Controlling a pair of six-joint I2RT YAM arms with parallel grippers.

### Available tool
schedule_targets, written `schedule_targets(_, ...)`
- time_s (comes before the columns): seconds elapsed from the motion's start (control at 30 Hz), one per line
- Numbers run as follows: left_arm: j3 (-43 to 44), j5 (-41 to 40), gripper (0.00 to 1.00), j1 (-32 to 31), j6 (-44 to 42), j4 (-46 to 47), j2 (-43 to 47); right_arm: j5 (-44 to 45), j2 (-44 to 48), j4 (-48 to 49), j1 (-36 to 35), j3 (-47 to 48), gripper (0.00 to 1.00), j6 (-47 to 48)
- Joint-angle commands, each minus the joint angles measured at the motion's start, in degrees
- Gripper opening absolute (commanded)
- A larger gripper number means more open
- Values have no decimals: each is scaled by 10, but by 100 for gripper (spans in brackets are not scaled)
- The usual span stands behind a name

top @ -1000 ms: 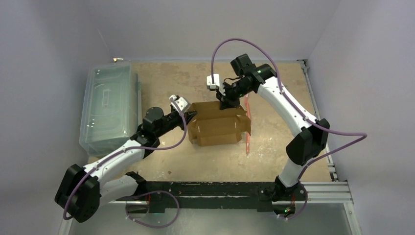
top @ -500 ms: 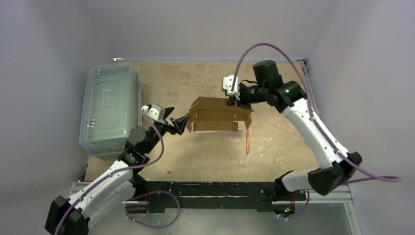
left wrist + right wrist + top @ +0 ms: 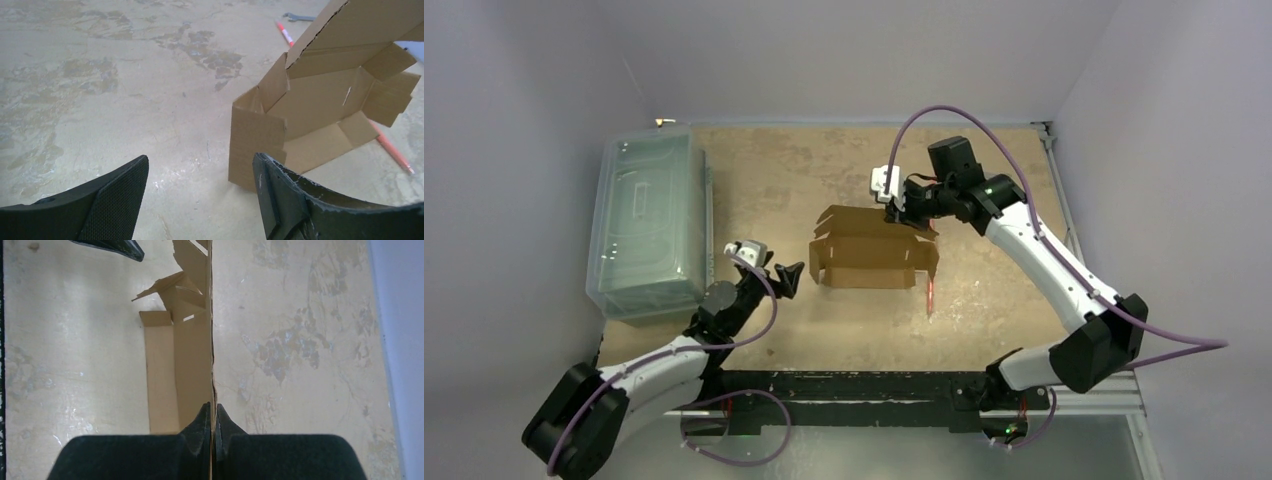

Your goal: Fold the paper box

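- The step in hand looks like standing up the walls of the half-formed paper box.
- The right gripper is pinched tight on the thin edge of an upright panel, with the box stretching ahead of its tips.
- The left gripper is spread wide and holds nothing. The box's corner stands just ahead and to the right, apart from it.
- Next, the left probably needs to reach in and tuck a loose flap while the right steadies the panel.

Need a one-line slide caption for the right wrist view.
Right gripper shut on the edge of an upright panel of the half-folded paper box, seen edge-on above the mottled table.
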State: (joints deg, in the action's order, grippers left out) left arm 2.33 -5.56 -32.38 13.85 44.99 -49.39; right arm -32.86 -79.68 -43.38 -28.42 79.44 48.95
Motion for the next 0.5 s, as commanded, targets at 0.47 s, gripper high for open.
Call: schedule_targets(0.47,2,123,74,-1,-73,271,-207,-15,14,35,8,-71,0,3)
